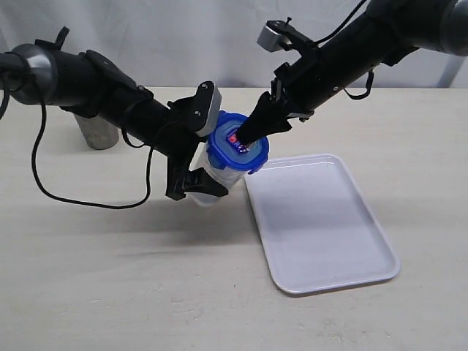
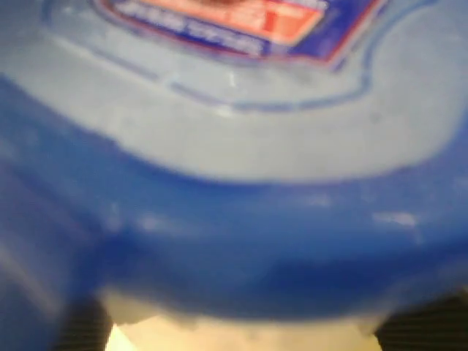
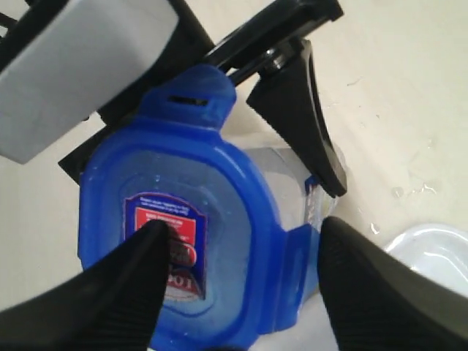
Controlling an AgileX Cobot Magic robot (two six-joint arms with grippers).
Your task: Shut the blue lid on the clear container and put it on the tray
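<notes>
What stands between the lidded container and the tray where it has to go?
Nothing visible. The clear container, held tilted by the left gripper, is right beside the tray. The right gripper, jaws open, is at the blue lid.

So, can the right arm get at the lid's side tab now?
Probably yes: the right gripper stands open over the blue lid, one finger on its sticker, the other outside the side tab, nothing between. The left gripper grips the clear container lower down.

A robotics lab: cabled left arm (image 1: 88,84), right arm (image 1: 365,47), plain table (image 1: 110,292), white curtain (image 1: 183,36) backdrop.
</notes>
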